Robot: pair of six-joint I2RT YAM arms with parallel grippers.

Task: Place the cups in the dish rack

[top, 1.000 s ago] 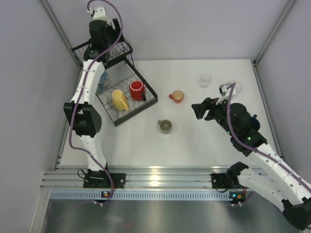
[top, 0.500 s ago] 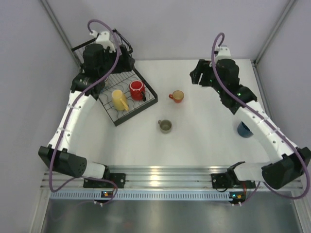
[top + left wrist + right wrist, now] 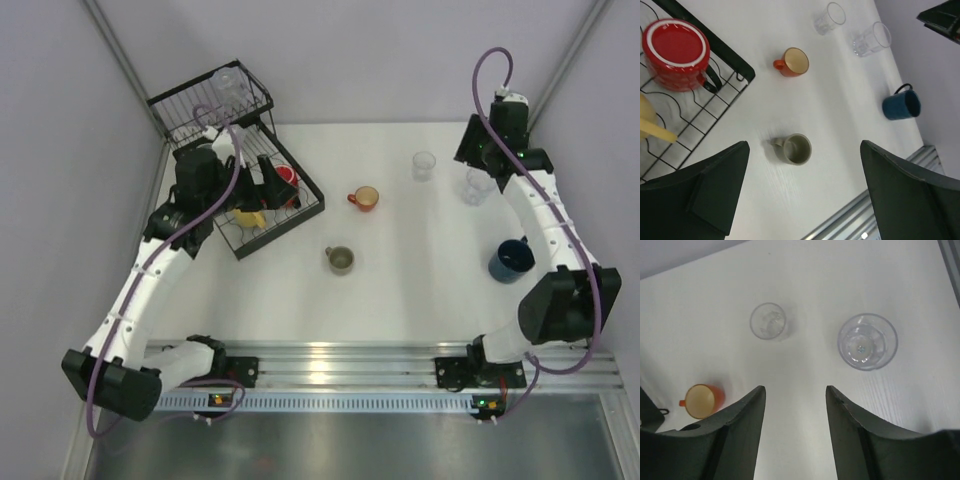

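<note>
Black fingers of the left gripper [image 3: 803, 146] spread wide, holding nothing, framing the olive-grey mug [image 3: 797, 149], which stands upright with its handle pointing left. Right gripper [image 3: 795, 388] fingers stand apart, empty, near two upright clear tumblers [image 3: 867, 342]. Upper left, the dish rack [image 3: 735, 61] tray holds a red mug [image 3: 675, 52]; the yellow mug [image 3: 650, 127] is cut off.

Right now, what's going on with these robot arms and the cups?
Neither arm holds anything. The left gripper hangs open over the rack, where a red mug and a yellow mug sit. The right gripper is open near two clear tumblers. An orange mug, a grey mug and a blue mug also wait on the table.
</note>
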